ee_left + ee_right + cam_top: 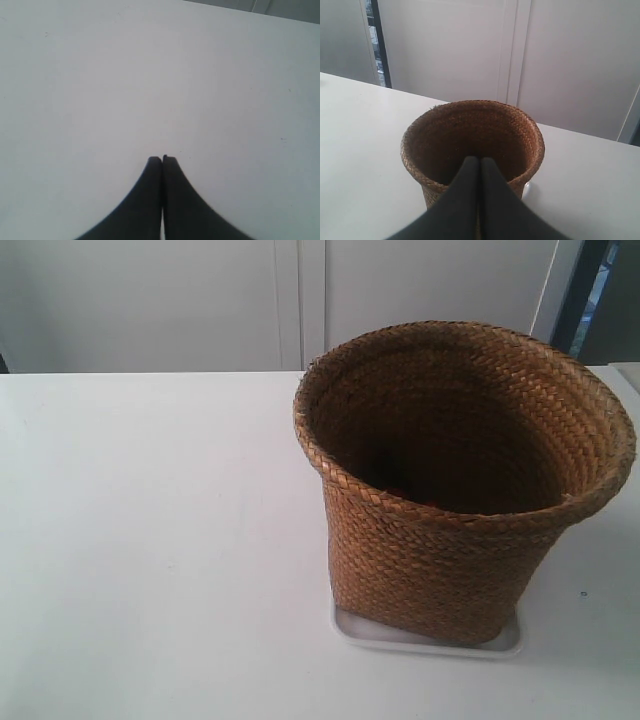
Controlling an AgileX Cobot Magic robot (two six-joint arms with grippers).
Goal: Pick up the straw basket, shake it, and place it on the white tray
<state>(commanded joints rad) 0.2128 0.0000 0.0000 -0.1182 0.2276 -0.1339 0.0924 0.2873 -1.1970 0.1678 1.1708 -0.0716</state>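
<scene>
- At the left of the exterior view there is only a white table (pixel 150 540), with pale wall panels (pixel 200 300) behind it. No arm shows in this view.
- Right of centre stands the straw basket (pixel 440 560). It is brown and braided, upright, its flared rim wider than its base and its inside dark.
- Under the basket lies the white tray (pixel 420 640). Only a thin glossy edge peeks out along the base nearest the camera. The basket sits on it, covering nearly all of it.
- The left gripper (pixel 162 159) hangs over plain table top, its two dark fingers pressed together with nothing between them. Neither basket nor tray appears in its wrist view.
- The right gripper (pixel 480 160) has its fingers pressed together too, and they hold nothing. It faces the basket (pixel 472 145), its tips overlapping the near rim in the picture (whether they touch the straw, I cannot tell). A sliver of the tray (pixel 527 189) shows beside the basket's base.
- Progress, as I judge it: the basket is on the tray and neither gripper grasps it, so the final placement looks done. Whether it was lifted and shaken cannot be read from how things lie. What may remain is for the right arm to draw clear without nudging the rim.
</scene>
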